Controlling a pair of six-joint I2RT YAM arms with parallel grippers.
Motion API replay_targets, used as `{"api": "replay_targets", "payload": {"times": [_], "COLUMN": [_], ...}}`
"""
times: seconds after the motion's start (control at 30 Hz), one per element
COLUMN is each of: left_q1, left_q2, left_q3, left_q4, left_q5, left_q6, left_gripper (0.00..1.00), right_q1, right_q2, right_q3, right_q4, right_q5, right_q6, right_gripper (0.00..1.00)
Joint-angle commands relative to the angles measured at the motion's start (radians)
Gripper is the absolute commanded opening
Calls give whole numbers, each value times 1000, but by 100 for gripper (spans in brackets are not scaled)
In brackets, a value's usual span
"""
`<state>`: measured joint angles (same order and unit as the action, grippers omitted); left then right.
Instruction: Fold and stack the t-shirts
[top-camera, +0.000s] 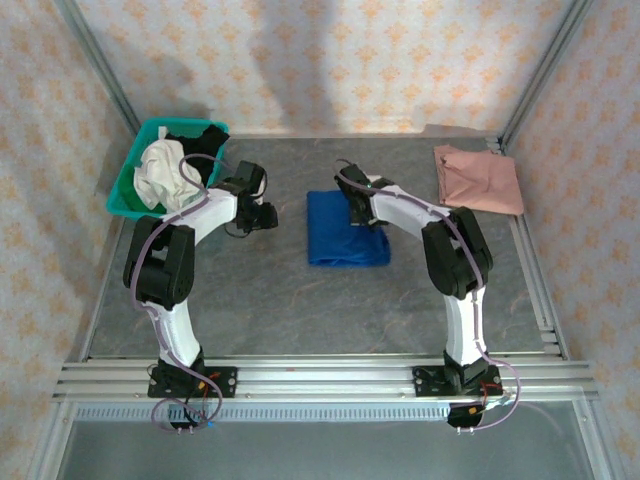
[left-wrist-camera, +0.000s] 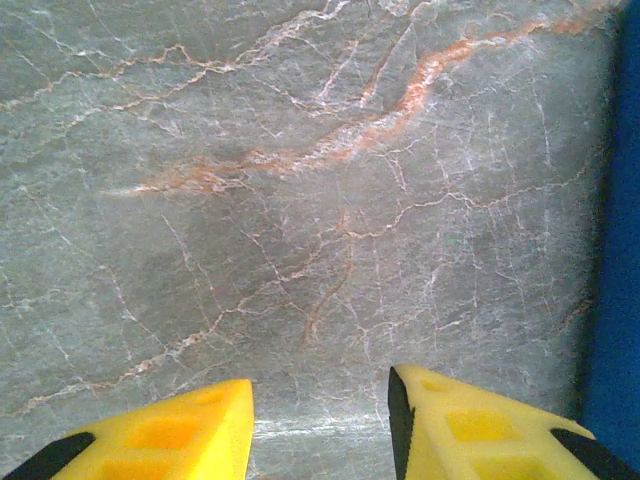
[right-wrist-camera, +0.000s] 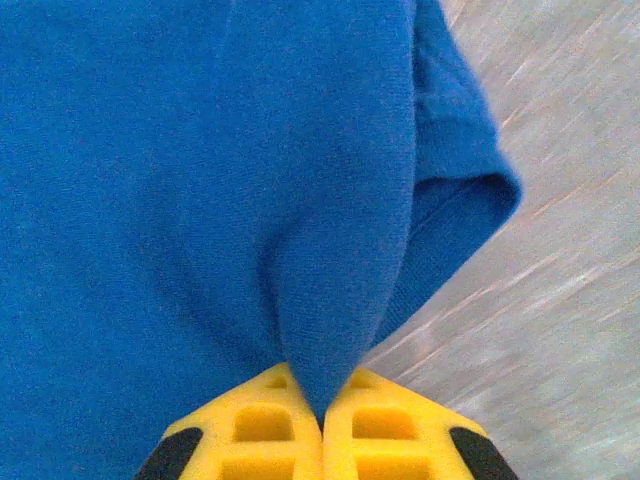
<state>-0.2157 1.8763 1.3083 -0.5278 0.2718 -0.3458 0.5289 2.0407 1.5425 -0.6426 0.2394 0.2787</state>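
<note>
Right wrist view: the right gripper pinches a ridge of the folded blue t-shirt, jaws closed on the cloth, apparently near its 3 o'clock edge. Seen from above, the pink t-shirt lies at 2 o'clock, with bare table between. The left gripper, jaws part-open and empty, hovers at 9 o'clock.
</note>
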Motion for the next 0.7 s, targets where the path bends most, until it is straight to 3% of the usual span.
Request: {"api": "replay_targets", "payload": {"times": [0.0, 0.43, 0.67], "left_q1": [22, 68, 96], "left_q2": [-45, -84, -79], "left_q3": [17, -3, -11], "left_q4": [-31, -47, -46], "left_q5": [-26, -20, -12], "left_q6": [15, 30, 39], "left_gripper": [40, 38, 37], "right_q1": [-23, -241, -384], "right_q2": [-43, 0, 42], "right_q3": [42, 345, 456], "right_q4": [-30, -61, 32], "right_q5": [267, 404, 281], "right_q6": [-239, -514, -614], "right_gripper": [0, 0, 0]}}
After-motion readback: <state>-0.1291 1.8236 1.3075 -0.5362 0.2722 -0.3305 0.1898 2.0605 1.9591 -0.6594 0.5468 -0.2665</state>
